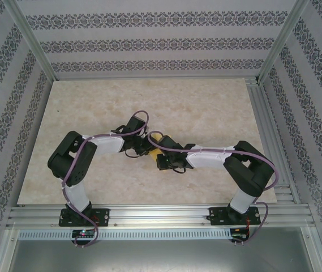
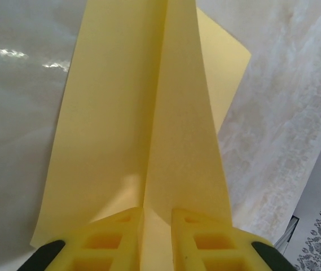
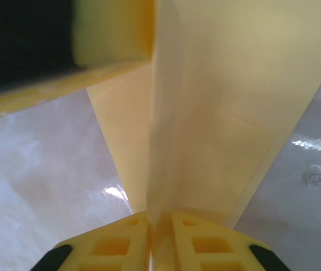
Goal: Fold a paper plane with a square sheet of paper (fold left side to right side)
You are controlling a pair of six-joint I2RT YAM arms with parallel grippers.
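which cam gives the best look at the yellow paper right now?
Left wrist: the yellow paper spreads up the frame, with its centre crease and a far corner clear. Right wrist has it too close, partly behind the left gripper's finger. Top external catches a small yellow sliver of it.

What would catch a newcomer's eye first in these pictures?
A folded yellow-orange paper sheet, creased down its length, sits at the middle of the pale marbled table. The yellow left fingers and yellow right fingers are close together at its crease.
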